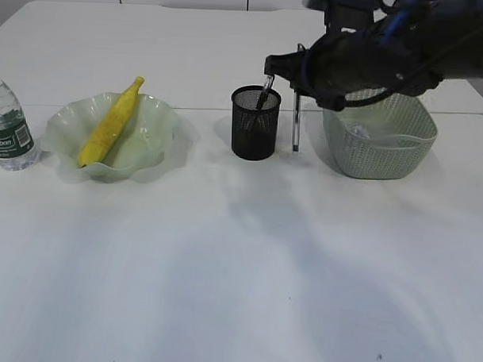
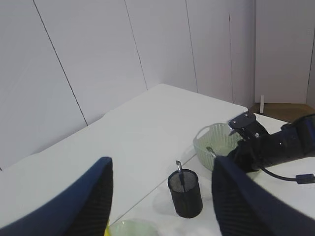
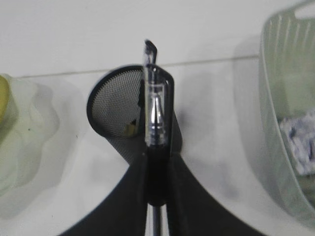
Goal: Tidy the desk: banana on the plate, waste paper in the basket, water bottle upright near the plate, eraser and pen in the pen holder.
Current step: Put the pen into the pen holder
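One label – water bottle (image 1: 8, 125), green, writing too blurred to read.

Front slant view; pen holder (image 1: 255, 123) shared.

This looks like a robot lab or test room set up as a mock desk. A bare white worktop (image 1: 238, 292) stands against plain white panelled walls (image 2: 98, 59), and behind the jaws a bulky dark robot arm (image 1: 405, 44) reaches over it.
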Action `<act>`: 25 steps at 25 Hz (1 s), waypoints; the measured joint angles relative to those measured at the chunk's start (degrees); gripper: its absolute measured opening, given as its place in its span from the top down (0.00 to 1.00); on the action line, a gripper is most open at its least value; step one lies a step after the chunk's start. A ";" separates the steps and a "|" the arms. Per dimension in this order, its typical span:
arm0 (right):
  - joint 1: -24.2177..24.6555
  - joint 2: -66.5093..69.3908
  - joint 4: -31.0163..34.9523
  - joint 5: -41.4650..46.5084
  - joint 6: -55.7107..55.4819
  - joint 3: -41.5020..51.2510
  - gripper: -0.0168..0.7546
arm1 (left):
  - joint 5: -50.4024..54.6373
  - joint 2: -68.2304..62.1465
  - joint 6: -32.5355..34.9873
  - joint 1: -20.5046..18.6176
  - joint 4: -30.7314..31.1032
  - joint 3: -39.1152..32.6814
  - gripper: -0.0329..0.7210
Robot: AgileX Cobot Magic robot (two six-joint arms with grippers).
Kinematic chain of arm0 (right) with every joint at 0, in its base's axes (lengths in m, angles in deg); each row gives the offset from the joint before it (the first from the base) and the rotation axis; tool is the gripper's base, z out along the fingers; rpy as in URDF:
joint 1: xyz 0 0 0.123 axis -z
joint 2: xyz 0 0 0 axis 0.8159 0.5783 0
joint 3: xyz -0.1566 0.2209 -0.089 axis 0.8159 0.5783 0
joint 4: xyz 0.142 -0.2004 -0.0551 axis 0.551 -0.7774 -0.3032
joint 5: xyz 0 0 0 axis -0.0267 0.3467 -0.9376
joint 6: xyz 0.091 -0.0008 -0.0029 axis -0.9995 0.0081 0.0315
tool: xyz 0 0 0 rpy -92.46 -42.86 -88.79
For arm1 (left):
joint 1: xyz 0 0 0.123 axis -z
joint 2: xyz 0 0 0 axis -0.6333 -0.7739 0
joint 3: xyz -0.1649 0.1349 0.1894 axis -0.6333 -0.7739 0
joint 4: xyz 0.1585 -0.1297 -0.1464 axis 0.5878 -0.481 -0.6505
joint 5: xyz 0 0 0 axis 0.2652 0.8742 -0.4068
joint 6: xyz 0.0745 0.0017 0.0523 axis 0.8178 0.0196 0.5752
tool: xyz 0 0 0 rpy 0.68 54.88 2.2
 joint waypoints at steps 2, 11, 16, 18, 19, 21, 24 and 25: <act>0.00 0.00 -4.35 -1.63 0.10 -1.84 0.90 | 0.00 0.00 0.00 0.00 0.13 0.00 0.37; 0.00 0.21 -29.27 -8.58 0.09 -8.10 0.90 | 2.01 0.00 0.00 0.00 0.62 0.00 0.37; 0.00 2.70 -36.38 -9.91 0.09 -10.64 0.90 | 3.62 0.00 0.00 0.00 0.79 0.00 0.37; 0.00 4.05 -37.38 -10.19 0.09 -12.01 0.90 | 4.05 0.00 0.00 0.00 0.88 0.00 0.37; 0.00 4.88 -37.67 -10.42 0.09 -12.98 0.90 | 4.19 0.00 0.00 0.00 0.88 0.00 0.37; 0.00 6.52 -38.18 -11.45 0.09 -14.77 0.90 | 4.19 0.00 -0.04 0.00 0.88 0.00 0.37; 0.00 9.17 -39.12 -14.24 0.13 -17.51 0.90 | 4.19 0.00 -0.04 0.00 1.01 0.00 0.37; 0.00 9.85 -39.34 -14.76 0.13 -18.67 0.90 | 4.19 0.00 -0.04 0.00 1.01 0.00 0.37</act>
